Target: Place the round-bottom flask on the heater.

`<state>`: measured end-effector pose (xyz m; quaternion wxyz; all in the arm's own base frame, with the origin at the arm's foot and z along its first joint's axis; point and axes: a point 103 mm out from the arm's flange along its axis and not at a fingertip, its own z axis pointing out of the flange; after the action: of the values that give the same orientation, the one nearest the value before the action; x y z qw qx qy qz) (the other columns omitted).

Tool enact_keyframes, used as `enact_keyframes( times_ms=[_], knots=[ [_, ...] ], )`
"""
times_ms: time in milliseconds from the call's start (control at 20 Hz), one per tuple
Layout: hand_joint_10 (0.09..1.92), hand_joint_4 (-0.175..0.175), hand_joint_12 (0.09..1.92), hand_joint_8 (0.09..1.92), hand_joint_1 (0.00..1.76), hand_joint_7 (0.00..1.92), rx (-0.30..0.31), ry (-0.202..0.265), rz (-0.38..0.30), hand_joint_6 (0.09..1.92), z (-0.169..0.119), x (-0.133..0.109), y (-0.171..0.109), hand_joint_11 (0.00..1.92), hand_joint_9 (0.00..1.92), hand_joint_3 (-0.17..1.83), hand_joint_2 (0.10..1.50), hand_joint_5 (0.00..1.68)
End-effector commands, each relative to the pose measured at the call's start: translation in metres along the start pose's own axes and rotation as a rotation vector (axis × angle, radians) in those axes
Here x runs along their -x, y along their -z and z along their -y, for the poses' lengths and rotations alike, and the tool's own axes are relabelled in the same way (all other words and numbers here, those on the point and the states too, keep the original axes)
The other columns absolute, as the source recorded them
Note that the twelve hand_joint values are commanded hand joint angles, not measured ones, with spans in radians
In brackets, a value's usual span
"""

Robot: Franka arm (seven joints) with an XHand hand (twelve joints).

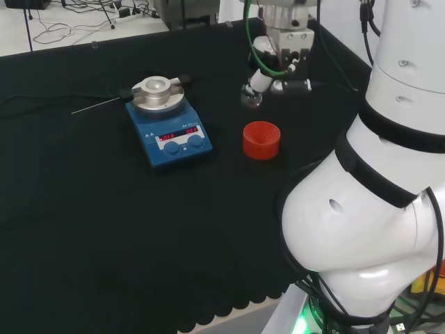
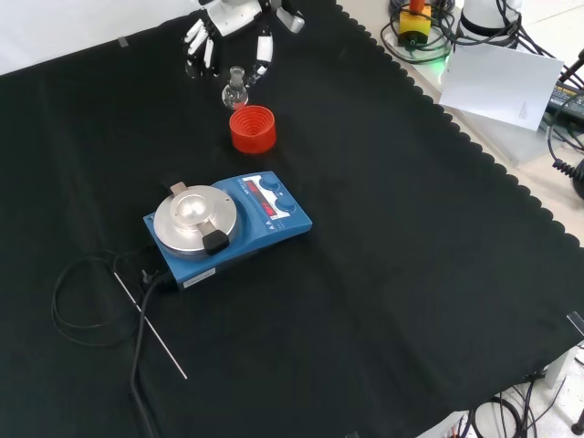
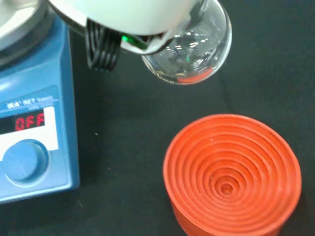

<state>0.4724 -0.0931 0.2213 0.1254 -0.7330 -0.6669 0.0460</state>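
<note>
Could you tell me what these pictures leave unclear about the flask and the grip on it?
- Flask neck: wrist view, covered by a blurred white part of the hand.
- Which fingers touch the glass: head and front views, too small.
- Contents: only a red glint, maybe the stand reflected.

Clear flask (image 3: 197,46); red ribbed stand (image 3: 231,182); blue heater (image 2: 228,228), silver plate (image 2: 194,215); desk (image 2: 383,301) draped in black cloth.

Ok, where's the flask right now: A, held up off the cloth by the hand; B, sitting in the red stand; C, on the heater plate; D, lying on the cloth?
A: the hand holds the flask above the empty red stand; the heater plate is bare.
</note>
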Motion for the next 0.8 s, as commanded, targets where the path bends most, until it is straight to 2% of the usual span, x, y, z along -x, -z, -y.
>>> enact_keyframes(
  times_ms=[50, 450, 800],
  knots=[
    [0.63, 0.011, 1.36, 0.72, 1.12, 0.39, 0.013, 0.024, 0.028, 1.13, -0.007, -0.029, 0.024, 0.33, 0.6, 0.95, 0.61, 1.1],
    [0.63, 0.017, 1.36, 0.72, 1.12, 0.39, 0.014, 0.063, 0.047, 1.13, -0.037, -0.06, 0.045, 0.33, 0.6, 0.95, 0.61, 1.1],
    [0.63, 0.02, 1.36, 0.72, 1.12, 0.39, -0.005, 0.13, 0.066, 1.13, -0.075, -0.099, 0.054, 0.33, 0.6, 0.95, 0.61, 1.1]
  ],
)
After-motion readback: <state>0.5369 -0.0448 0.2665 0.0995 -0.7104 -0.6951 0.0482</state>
